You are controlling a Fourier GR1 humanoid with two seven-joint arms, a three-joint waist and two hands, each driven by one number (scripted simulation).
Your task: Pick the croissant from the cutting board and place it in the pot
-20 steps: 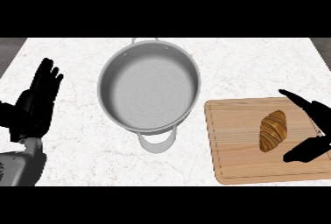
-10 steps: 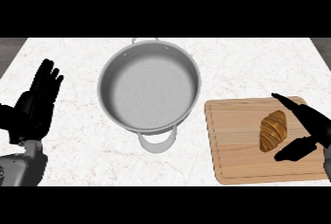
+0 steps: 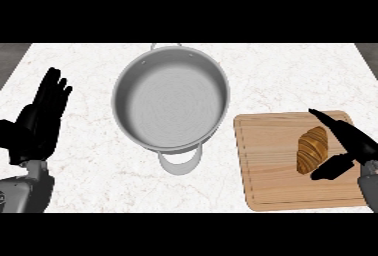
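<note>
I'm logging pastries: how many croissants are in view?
1: the golden-brown croissant lies on the rectangular wooden cutting board, beside the robot's black right hand. None seems hidden.

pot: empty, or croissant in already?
Empty. The pot shows only bare grey inside; the croissant lies on the cutting board, right hand open beside it.

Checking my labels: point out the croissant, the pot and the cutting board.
croissant [image 3: 311,149], head view, middle of its brown crust.
pot [image 3: 171,100], head view, bare grey floor inside.
cutting board [image 3: 269,172], head view, bare wood left of the croissant.
</note>
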